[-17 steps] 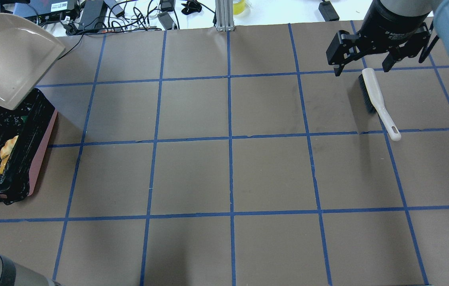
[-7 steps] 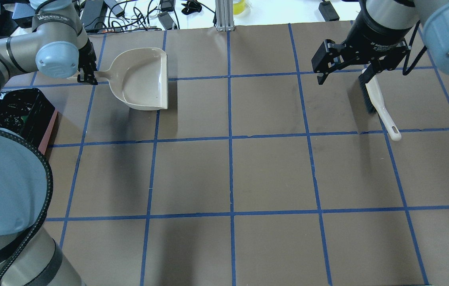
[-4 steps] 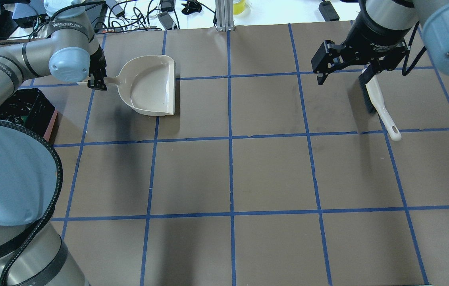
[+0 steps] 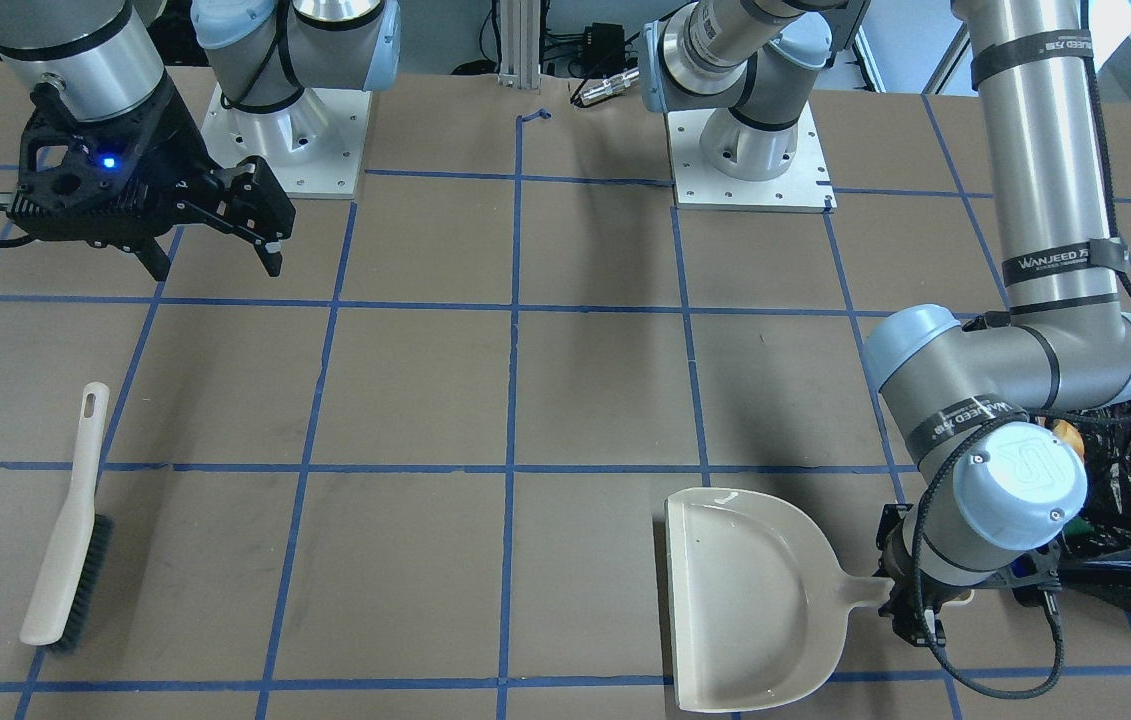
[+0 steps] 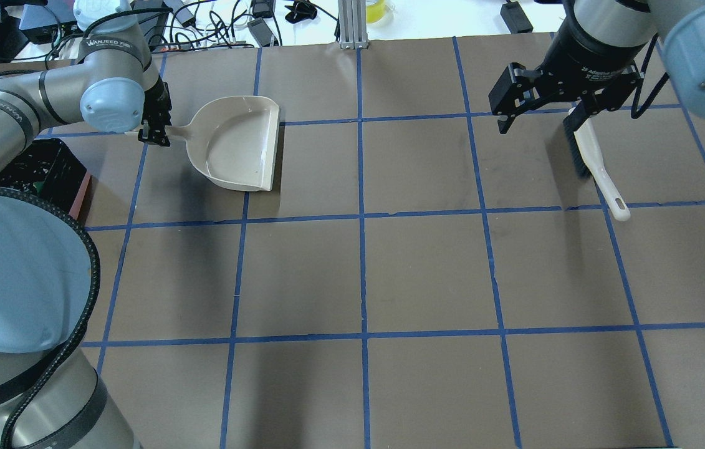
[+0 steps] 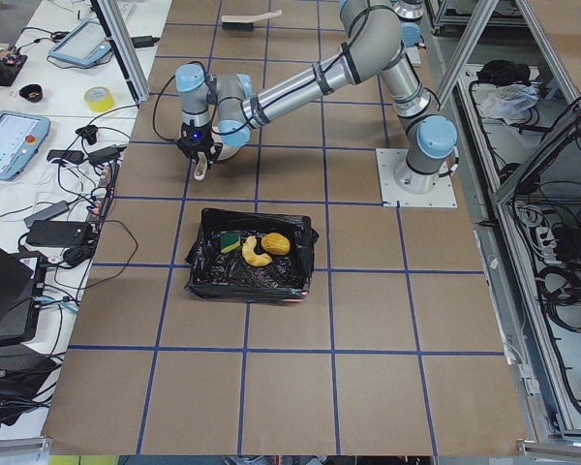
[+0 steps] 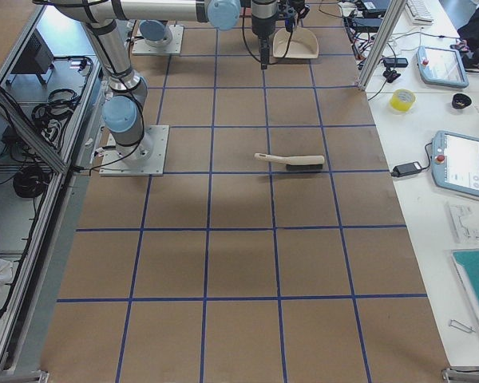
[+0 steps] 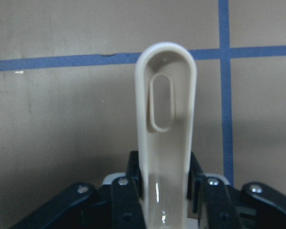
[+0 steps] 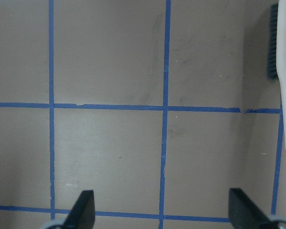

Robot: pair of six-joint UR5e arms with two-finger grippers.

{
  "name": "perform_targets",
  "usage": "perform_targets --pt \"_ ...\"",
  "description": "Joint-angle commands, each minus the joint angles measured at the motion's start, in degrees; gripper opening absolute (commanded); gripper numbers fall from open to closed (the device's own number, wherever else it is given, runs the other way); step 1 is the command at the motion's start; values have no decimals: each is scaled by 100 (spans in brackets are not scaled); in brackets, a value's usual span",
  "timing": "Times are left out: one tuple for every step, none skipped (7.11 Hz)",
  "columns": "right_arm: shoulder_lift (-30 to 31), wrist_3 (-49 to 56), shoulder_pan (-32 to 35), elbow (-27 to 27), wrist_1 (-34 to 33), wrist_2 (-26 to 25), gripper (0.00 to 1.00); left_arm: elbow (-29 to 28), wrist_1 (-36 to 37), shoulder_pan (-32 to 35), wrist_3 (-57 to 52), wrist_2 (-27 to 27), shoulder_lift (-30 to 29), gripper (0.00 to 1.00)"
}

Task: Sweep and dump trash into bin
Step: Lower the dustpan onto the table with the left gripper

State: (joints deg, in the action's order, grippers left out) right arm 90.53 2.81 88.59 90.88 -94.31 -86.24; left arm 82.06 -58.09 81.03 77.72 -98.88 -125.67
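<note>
The trash lies in the bin (image 6: 208,276), shown in the exterior left view: the golden-brown lump (image 6: 277,243), the curved tan piece (image 6: 255,252) and the yellow-and-green sponge (image 6: 231,240). In the overhead view my left arm hides most of the bin (image 5: 78,202). My left gripper (image 5: 154,132) is shut on the handle (image 8: 166,124) of the empty beige dustpan (image 5: 237,146), held flat and low to the right of the bin. My right gripper (image 5: 542,118) is open and empty, above the table beside the brush (image 5: 589,156).
The beige brush (image 4: 65,540) lies on the brown paper at the table's far right. Cables and devices sit beyond the far edge (image 5: 202,25). Both arm bases (image 4: 750,150) stand on the robot's side. The table middle holds only blue tape lines.
The left arm has carried the dustpan from its tilted position over the bin down and right to table level. The right gripper has shifted slightly left and stays open.
</note>
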Motion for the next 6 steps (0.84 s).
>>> perform_targets --pt "9 -26 0 0 0 2 100 30 0 0 -2 9 -10 0" --pt "9 -26 0 0 0 -7 100 47 -18 0 -11 61 -1 0" --pt "9 -35 0 0 9 2 100 152 0 0 -29 236 8 2" --pt "0 -35 0 0 0 2 100 196 17 0 -107 238 8 6" --pt "0 -35 0 0 0 2 100 197 9 -8 -151 229 34 6" --pt "0 -44 0 0 0 11 100 179 9 -8 -152 229 43 6"
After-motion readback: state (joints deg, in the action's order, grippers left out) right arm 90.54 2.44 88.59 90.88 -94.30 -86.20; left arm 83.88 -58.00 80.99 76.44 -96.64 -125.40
